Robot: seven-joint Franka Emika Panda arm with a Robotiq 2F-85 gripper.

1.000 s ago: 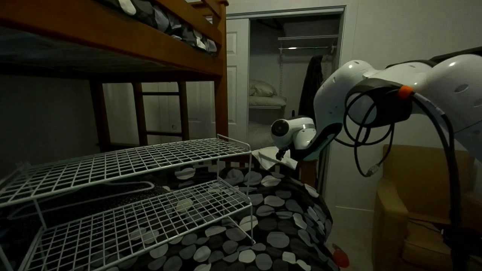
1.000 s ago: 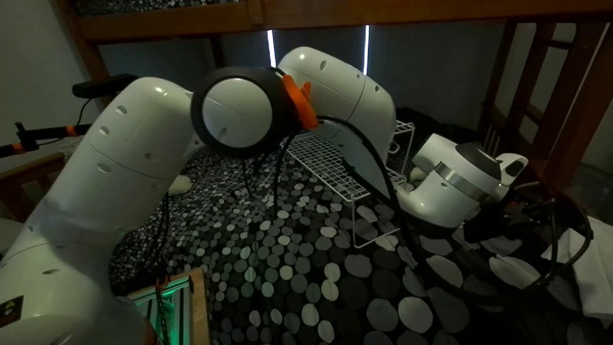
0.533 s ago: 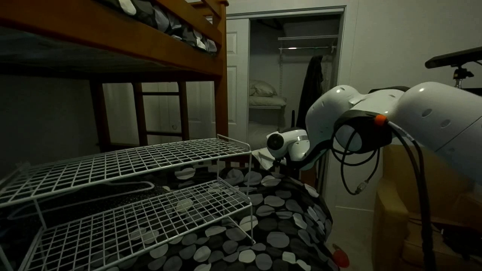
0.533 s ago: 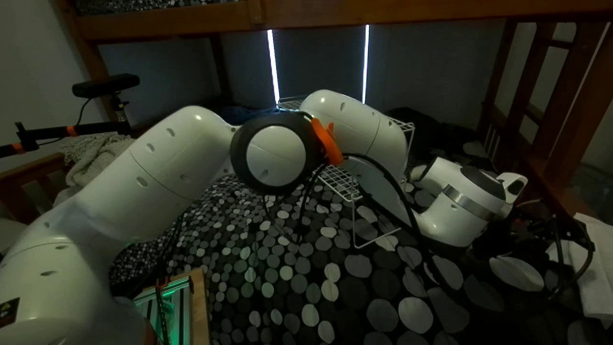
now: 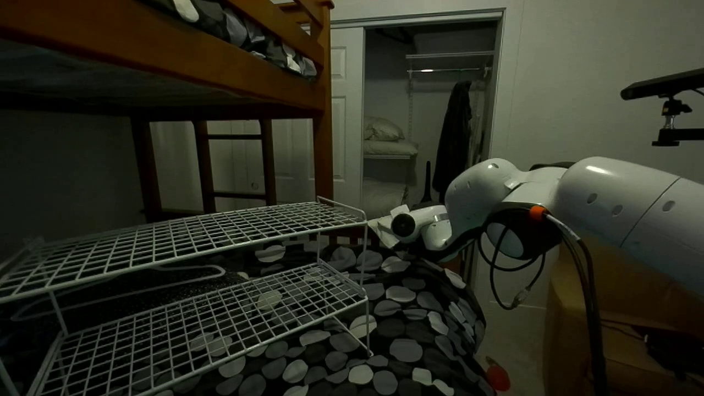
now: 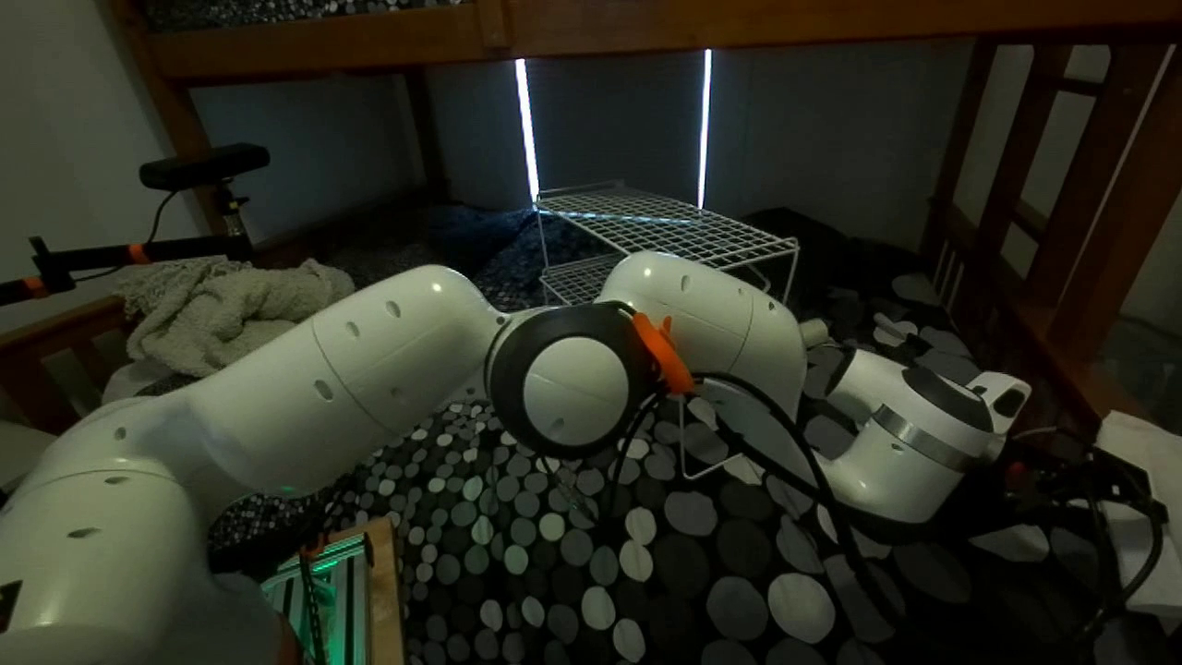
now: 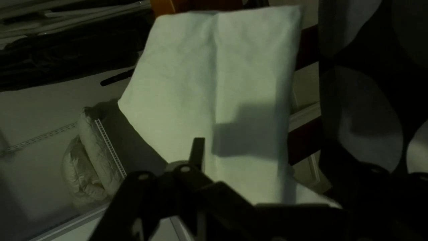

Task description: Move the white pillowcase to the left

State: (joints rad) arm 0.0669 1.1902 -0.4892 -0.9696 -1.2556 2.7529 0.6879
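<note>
Your gripper [image 7: 281,150] stands spread and holds nothing, presumably to straddle a fold of the white pillowcase [image 7: 214,90], which seems draped over the bed rails [image 7: 305,140] beside the bedspread [image 7: 371,110].

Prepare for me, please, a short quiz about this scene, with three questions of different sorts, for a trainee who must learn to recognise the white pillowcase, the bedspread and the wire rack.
1. Choose one. In the wrist view, the cloth of the white pillowcase looks:
A) striped
B) creased lengthwise
C) dotted

2. True or false? In an exterior view, the bedspread shows paler rounded spots on a dark ground.

3. Fill in the missing word. In an exterior view, the wire rack has ____ tiers, one above another.

Key: 1: B. 2: True. 3: two.
</note>
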